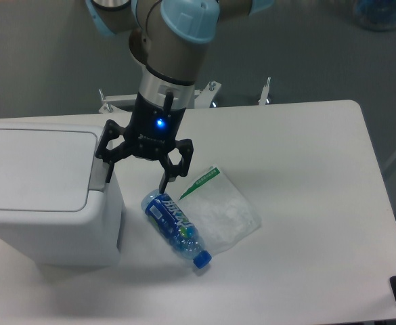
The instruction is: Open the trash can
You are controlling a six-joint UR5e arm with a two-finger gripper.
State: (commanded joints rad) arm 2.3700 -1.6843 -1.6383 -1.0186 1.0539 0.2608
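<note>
Grey flooring surrounds a white bench (306,203) viewed from above. Trash can (45,196): large, boxy, white, standing at the bench's 9 o'clock edge, its flat lid (38,169) down and closed. Grey push tab (101,175): on the can's 3 o'clock side. Claw (138,175): directly beside that tab, fingers spread apart and gripping nothing; one finger (108,159) is at the tab, though contact cannot be confirmed from this angle. A blue indicator light is lit on the claw's body. Plastic bottle (177,230): lying on its side at 5 o'clock from the claw, blue cap pointing toward 5 o'clock. Clear plastic bag (221,210): flat on the bench, touching the bottle's 3 o'clock side.
</note>
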